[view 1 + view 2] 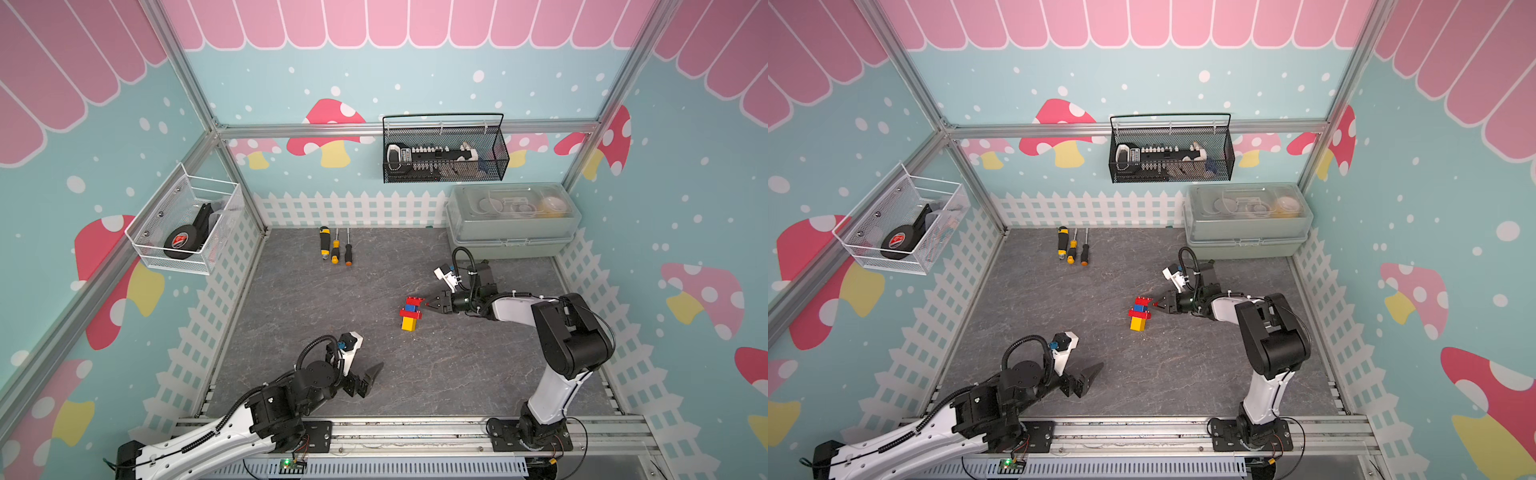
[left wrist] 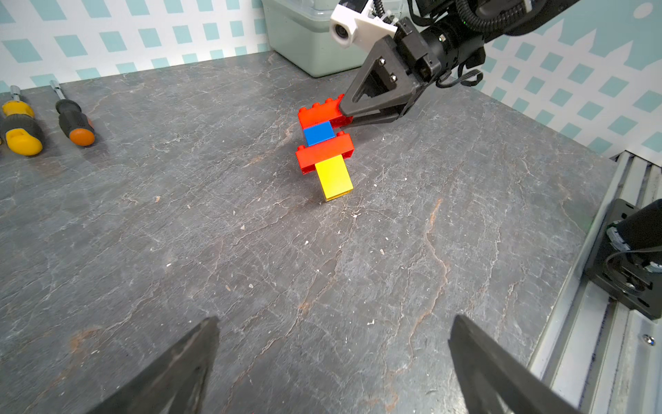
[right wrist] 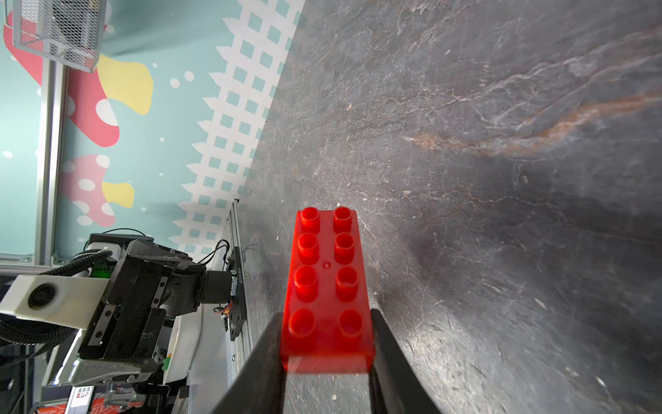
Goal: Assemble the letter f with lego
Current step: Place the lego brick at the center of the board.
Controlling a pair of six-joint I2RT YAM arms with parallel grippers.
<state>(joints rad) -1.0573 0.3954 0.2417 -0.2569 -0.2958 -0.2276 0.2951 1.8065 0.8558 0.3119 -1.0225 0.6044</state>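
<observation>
Inside white wire basket (image 1: 170, 203), tape roll (image 1: 180, 243) (black)

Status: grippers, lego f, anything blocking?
Right gripper shut on top red brick. Left gripper open, empty, apart. Letter f: four bricks joined. Screwdrivers far off, nothing blocking.

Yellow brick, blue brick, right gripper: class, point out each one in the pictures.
yellow brick (image 2: 334, 176), left wrist view, middle of its smooth face.
blue brick (image 2: 318, 133), left wrist view, middle of its face.
right gripper (image 2: 344, 115), left wrist view, midway between its fingertips, gripping the upper red brick (image 2: 317, 114).
</observation>
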